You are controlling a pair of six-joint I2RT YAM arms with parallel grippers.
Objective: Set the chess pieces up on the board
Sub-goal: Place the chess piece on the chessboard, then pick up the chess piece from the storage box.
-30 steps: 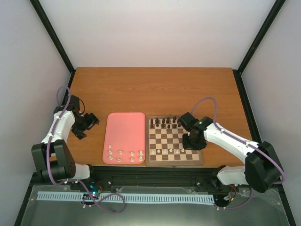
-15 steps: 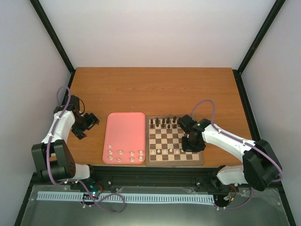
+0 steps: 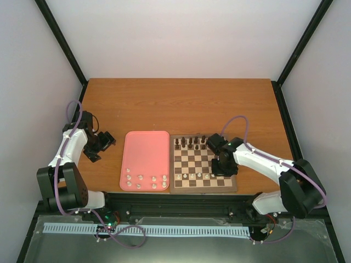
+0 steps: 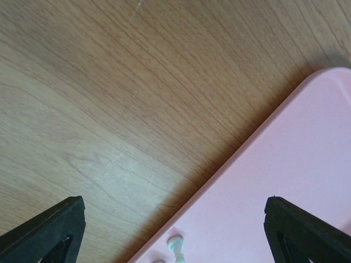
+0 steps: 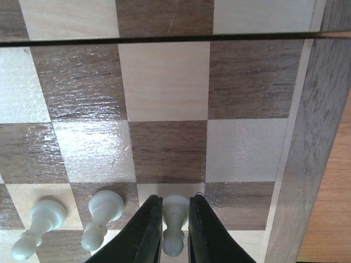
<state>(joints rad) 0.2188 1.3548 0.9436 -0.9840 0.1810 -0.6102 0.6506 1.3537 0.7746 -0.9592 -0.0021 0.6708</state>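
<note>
Chess pieces (image 3: 145,181): the cream ones are split. One cluster sits at the near end of the pink tray (image 3: 145,150); a short row stands on the board (image 3: 203,188) near its front edge.
Held pawn (image 5: 175,211): pinched in the right gripper (image 5: 175,200), jaws narrow and closed on its sides.
Axis: upright, running along the fingers. The base is on or just above a cream square — cannot tell which.
Position: just beside two standing pawns (image 5: 101,211), with a dark square between it and the board's border.
Left gripper (image 4: 175,216): jaws wide, holding nothing, over the table (image 4: 109,82) at the tray's edge — the nearer arm to the tray cluster.
Next move, as I judge it: let go and lift straight, clear of the neighbours.
</note>
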